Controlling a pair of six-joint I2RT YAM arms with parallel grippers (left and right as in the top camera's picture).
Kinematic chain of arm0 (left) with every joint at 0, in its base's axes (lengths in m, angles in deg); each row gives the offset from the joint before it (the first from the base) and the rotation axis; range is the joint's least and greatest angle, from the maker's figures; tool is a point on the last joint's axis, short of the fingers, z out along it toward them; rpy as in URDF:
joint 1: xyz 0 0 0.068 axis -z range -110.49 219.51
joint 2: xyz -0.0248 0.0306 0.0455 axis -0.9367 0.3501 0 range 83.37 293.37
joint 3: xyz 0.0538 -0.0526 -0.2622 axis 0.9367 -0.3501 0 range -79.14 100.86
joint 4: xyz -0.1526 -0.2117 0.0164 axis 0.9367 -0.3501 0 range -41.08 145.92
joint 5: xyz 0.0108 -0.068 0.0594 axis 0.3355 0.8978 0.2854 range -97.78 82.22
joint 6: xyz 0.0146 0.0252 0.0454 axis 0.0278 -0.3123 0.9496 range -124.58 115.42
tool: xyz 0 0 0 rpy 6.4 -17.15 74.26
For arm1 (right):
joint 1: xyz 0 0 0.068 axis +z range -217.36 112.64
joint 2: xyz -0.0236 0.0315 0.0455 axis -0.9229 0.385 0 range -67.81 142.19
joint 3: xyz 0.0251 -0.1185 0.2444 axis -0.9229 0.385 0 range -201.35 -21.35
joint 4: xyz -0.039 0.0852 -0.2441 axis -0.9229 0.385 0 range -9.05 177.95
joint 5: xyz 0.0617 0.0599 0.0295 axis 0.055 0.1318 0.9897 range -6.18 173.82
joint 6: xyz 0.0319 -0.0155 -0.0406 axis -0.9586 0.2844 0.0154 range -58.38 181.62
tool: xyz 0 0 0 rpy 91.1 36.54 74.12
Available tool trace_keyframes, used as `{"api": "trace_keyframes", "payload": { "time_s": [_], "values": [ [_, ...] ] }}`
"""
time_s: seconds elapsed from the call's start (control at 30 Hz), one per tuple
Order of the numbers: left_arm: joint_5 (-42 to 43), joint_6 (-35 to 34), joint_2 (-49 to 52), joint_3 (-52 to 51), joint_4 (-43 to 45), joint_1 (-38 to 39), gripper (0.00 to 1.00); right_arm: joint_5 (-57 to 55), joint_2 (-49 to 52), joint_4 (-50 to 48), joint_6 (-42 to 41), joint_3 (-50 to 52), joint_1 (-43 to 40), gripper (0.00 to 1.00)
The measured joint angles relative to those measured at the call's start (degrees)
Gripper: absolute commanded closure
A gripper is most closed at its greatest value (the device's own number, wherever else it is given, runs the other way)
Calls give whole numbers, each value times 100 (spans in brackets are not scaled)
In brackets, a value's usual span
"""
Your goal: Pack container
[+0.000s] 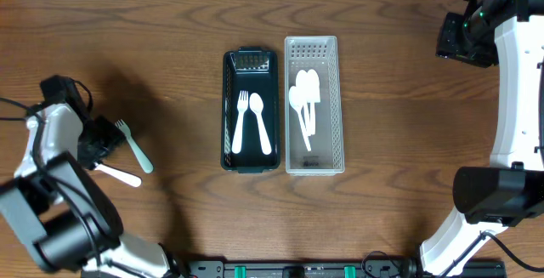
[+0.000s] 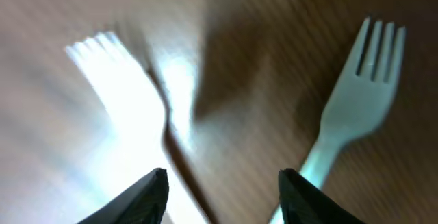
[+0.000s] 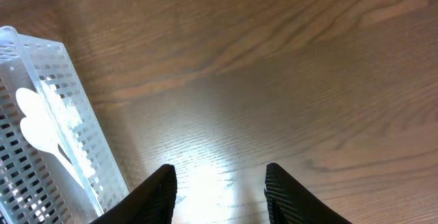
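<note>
We find the dark container (image 1: 228, 112) at the middle of the table (image 1: 382, 23), lying lengthwise, with 1 white fork (image 1: 240, 121) and 1 white spoon (image 1: 261, 123) side by side inside it. A pale patch (image 1: 252, 59) at its far end is too small for us to tell whether it carries writing. Just beside it on the right stands a clear perforated basket (image 1: 331, 99) holding a heap of spoons (image 1: 304, 99); they overlap, so we cannot count them.

At the table's left edge, the left fingers (image 2: 144, 200) are spread apart and grip nothing, low over 2 more utensils. The green fork (image 2: 356, 94) is sharp in the wrist view. The loose white fork (image 2: 123, 90) is so blurred and glared that its tines barely separate, and from overhead the arm hides its head. The right fingers (image 3: 157, 196) are likewise spread and empty, over bare table at the far right. In their wrist view, the picture's left edge cuts off the basket.
</note>
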Motion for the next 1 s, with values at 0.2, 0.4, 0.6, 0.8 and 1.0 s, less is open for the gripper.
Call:
{"api": "trace_keyframes", "payload": {
  "time_s": [0.2,0.4,0.6,0.8,1.0],
  "values": [
    [-260,-678,-1008,142,-706,0,35,-2,0,-2,0,0,0,55],
    [-446,-1497,-820,-168,-544,-90,27,0,0,0,0,0,0,55],
    [-470,-1814,-70,-560,-146,-380,27,-2,0,9,0,0,0,55],
    [-487,-1862,269,-546,157,-411,27,-2,0,61,0,0,0,55],
    [-490,-1864,330,-498,431,-411,32,-2,0,85,0,0,0,55]
  ]
}}
